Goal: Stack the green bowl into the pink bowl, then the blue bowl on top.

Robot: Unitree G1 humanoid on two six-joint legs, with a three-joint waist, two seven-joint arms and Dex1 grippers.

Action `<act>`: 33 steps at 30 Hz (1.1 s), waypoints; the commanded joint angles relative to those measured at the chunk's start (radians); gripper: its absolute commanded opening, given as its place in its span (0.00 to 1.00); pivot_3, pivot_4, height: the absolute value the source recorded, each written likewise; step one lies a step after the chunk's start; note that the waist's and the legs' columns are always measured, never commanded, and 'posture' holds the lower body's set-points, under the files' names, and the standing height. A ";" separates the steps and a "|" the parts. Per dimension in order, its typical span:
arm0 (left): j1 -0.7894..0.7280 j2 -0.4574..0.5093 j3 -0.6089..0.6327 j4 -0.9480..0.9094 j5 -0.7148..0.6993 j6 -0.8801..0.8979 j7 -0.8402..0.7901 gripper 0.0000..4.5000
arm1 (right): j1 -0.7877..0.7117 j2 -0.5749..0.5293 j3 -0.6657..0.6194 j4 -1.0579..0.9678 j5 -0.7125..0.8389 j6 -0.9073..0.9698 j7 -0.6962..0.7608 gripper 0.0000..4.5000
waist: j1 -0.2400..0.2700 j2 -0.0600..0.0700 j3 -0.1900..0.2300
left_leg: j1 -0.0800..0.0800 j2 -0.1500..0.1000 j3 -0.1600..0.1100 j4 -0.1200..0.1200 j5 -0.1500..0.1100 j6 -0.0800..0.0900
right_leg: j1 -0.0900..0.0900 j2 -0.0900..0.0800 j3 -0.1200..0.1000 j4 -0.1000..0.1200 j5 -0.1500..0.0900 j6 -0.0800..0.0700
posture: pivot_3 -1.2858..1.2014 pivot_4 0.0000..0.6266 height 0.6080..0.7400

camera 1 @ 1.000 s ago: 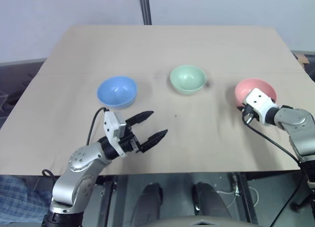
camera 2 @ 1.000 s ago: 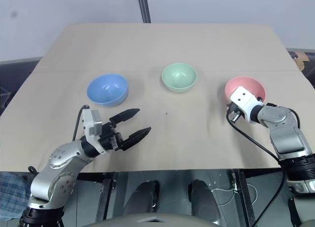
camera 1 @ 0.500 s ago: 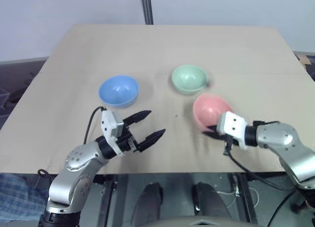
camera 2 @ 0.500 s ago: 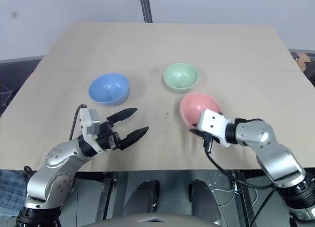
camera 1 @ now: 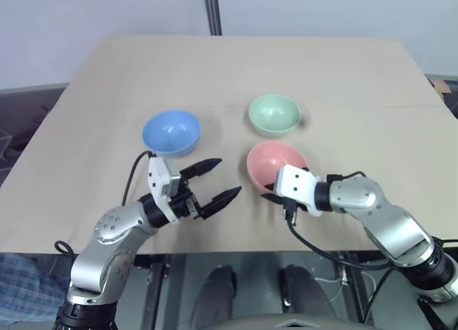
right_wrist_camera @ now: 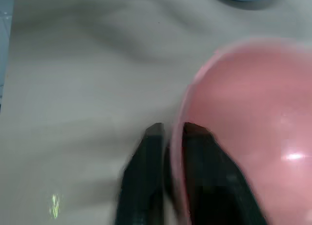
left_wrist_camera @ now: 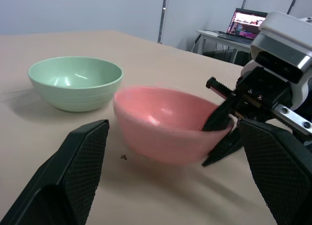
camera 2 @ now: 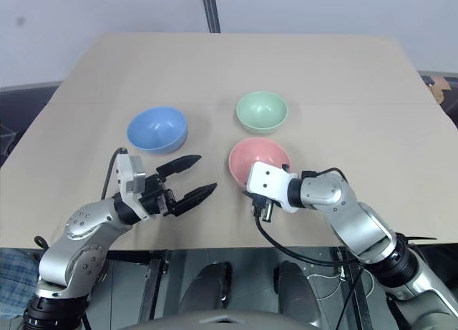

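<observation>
A: Left eye view: where is the pink bowl [camera 1: 275,164]?

B: Table [camera 1: 236,65] centre, just at six o'clock of the green bowl [camera 1: 274,114]. The blue bowl [camera 1: 170,132] sits at nine o'clock, apart.

A: And the right gripper [right_wrist_camera: 170,132]?

B: Its fingers straddle the pink rim, one inside, one outside; the wrist view shows a slight gap around the wall.

A: Left gripper [camera 1: 217,181]?

B: Fingers spread wide, pinching nothing, pointing at the pink bowl.

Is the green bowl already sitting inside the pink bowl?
No, the green bowl sits on the table apart from the pink bowl, which is empty.
</observation>
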 commanded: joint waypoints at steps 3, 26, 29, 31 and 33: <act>0.014 0.003 0.011 -0.022 -0.008 -0.008 -0.004 0.99 | -0.013 0.001 -0.010 -0.021 -0.009 0.013 -0.015 0.60 | 0.000 0.000 0.000 | 0.000 0.000 0.000 0.000 0.000 0.000 | 0.000 0.000 0.000 0.000 0.000 0.000 | 0.52 0.24 1.00; -0.036 -0.060 0.075 0.004 -0.088 0.013 0.060 0.99 | -0.143 -0.039 -0.444 0.045 0.358 0.212 -0.046 0.80 | 0.000 0.000 0.000 | 0.000 0.000 0.000 0.000 0.000 0.000 | 0.000 0.000 0.000 0.000 0.000 0.000 | 0.52 0.24 1.00; -0.046 -0.059 0.091 0.009 -0.102 0.020 0.068 0.99 | -0.209 -0.051 -0.377 0.148 0.297 0.163 -0.053 0.80 | -0.002 0.000 0.000 | 0.000 0.000 0.001 0.000 0.000 0.000 | 0.000 0.000 0.000 0.000 0.000 0.000 | 0.52 0.24 1.00; -0.045 -0.056 0.101 0.013 -0.106 0.016 0.069 0.99 | -0.258 -0.039 -0.332 0.218 0.262 0.135 -0.053 0.80 | -0.003 0.000 0.000 | 0.000 0.000 0.001 -0.001 0.000 0.000 | 0.000 0.000 0.000 0.000 0.000 0.000 | 0.52 0.24 1.00; -0.042 -0.058 0.114 0.015 -0.107 0.012 0.076 0.99 | -0.316 -0.016 -0.277 0.302 0.217 0.099 -0.053 0.80 | -0.005 0.000 0.000 | 0.000 0.000 0.001 -0.001 0.000 0.000 | -0.001 0.000 0.000 0.000 0.000 0.000 | 0.52 0.24 1.00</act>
